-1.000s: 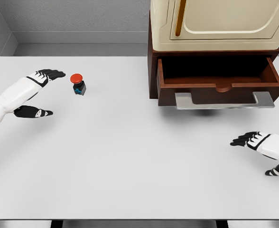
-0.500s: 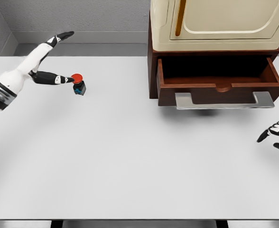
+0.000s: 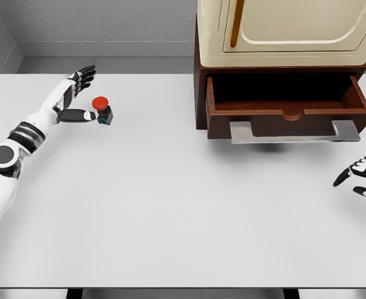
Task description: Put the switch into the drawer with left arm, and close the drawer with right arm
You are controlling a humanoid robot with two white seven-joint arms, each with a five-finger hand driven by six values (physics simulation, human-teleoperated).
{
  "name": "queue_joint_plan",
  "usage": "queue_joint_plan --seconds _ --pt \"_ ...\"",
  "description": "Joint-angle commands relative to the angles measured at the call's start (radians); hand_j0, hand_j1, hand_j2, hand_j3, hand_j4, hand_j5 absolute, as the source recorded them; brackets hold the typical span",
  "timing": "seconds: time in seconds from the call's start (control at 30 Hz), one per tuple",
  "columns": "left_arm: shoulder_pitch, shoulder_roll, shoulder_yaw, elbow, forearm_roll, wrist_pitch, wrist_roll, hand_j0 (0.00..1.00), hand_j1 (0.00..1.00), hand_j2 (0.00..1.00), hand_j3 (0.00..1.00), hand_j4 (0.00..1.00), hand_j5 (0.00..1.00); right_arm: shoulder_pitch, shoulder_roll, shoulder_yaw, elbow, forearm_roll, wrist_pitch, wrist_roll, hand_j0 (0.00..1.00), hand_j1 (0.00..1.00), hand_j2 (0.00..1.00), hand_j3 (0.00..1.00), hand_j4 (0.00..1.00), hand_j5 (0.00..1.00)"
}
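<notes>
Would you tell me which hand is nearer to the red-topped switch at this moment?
Left. The left hand is right beside the switch, thumb at its side; the right hand hangs at the table's far right edge.

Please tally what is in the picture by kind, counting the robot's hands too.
Switch: 1
Drawer, open: 1
Cream cabinet: 1
White table: 1
Hands: 2, the left hand and the right hand
Total: 6

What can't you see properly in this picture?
- Right hand, head view: the picture's right edge cuts it off, and its arm is out of frame.
- Drawer inside: dark shadow hides the back of it.
- Switch: too small to tell whether the left hand touches it.
- Cabinet: the top edge cuts it off.
</notes>
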Motion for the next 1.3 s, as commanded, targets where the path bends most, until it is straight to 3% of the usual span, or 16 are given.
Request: queue_joint_plan --seconds 0.0,0.2,0.3,0.37,0.47,0.7,0.83,1.1,1.27 --pt "0.000 -0.030 0.002 0.048 0.010 0.001 0.001 1.00 1.00 1.00 1.00 1.00 1.00 -0.006 -0.021 0.039 0.000 -0.007 0.002 0.000 0.57 0.57 0.57 0.57 0.57 0.57" --pt "-0.014 -0.033 -0.009 0.082 -0.007 -0.054 0.010 1.00 1.00 1.00 1.00 1.00 1.00 -0.018 -0.024 0.044 0.000 -0.007 0.002 0.000 0.60 0.60 0.60 0.60 0.60 0.60" --pt "-0.014 -0.054 0.002 0.082 -0.100 -0.123 0.038 1.00 1.00 1.00 1.00 1.00 1.00 -0.020 -0.024 0.044 0.000 -0.007 0.002 0.000 0.61 0.61 0.61 0.61 0.61 0.61" --pt "-0.012 -0.056 -0.006 0.084 -0.120 -0.146 0.087 1.00 1.00 1.00 1.00 1.00 1.00 -0.020 -0.024 0.044 0.000 -0.008 0.002 0.000 0.61 0.61 0.61 0.61 0.61 0.61" --pt "-0.012 -0.056 0.000 0.099 -0.162 -0.158 0.093 0.98 0.98 0.98 0.98 0.98 0.98 -0.020 -0.024 0.044 0.000 -0.008 0.002 0.000 0.61 0.61 0.61 0.61 0.61 0.61" --pt "-0.015 -0.060 -0.004 0.191 -0.162 -0.155 0.096 0.98 0.98 0.98 0.98 0.98 0.98 -0.020 -0.024 0.044 0.000 -0.013 0.002 0.000 0.61 0.61 0.61 0.61 0.61 0.61" --pt "-0.015 -0.060 -0.011 0.191 -0.163 -0.154 0.096 0.95 0.95 0.95 0.95 0.95 0.95 -0.022 -0.024 0.045 0.000 -0.022 0.002 0.000 0.61 0.61 0.61 0.61 0.61 0.61" --pt "-0.015 -0.071 -0.011 0.188 -0.163 -0.155 0.096 0.80 0.80 0.80 0.80 0.80 0.80 -0.058 -0.024 0.074 0.000 -0.022 0.002 0.000 0.61 0.61 0.61 0.61 0.61 0.61" --pt "-0.015 -0.076 -0.012 0.188 -0.163 -0.155 0.096 0.80 0.80 0.80 0.80 0.80 0.80 -0.069 -0.023 0.082 0.000 -0.022 0.002 0.000 0.61 0.61 0.61 0.61 0.61 0.61"
